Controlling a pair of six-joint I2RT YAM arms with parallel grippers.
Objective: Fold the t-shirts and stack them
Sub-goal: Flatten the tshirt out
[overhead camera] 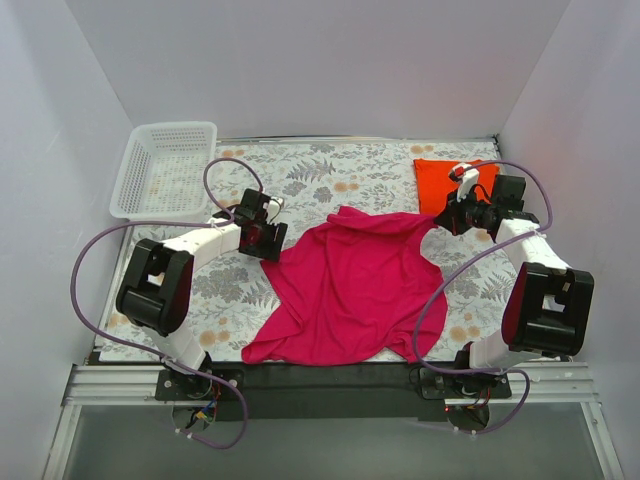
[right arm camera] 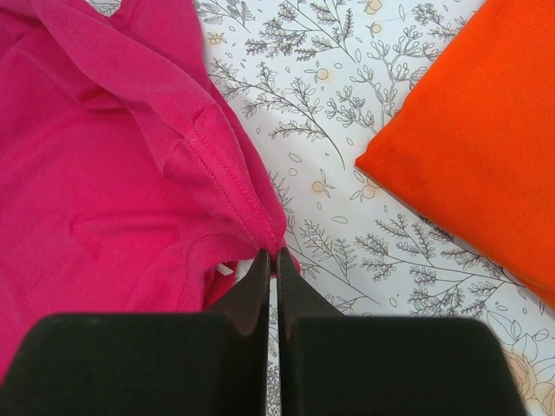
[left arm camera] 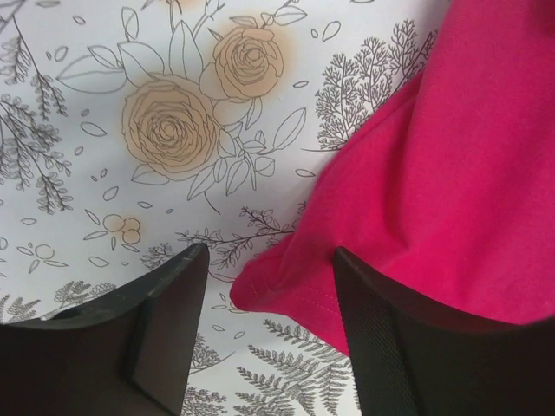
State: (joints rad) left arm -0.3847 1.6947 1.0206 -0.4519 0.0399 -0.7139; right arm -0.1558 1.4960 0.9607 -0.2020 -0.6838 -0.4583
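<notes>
Two pink shirt (overhead camera: 350,290) edges: left claw (left arm camera: 269,260) apart astride one, right claw (right arm camera: 276,253) clamped on another.

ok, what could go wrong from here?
The right gripper holds the pink shirt by a sliver of hem at its tips; a pull may slip it free.
The left gripper is open around a corner, not gripping; lifting now could bunch the cloth.
The folded orange shirt lies near the right gripper; a sweep might disturb it.

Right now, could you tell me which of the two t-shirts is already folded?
The orange-red t-shirt at the far right: it lies as a flat, neat rectangle, while the magenta-pink t-shirt sprawls rumpled in the middle.
</notes>
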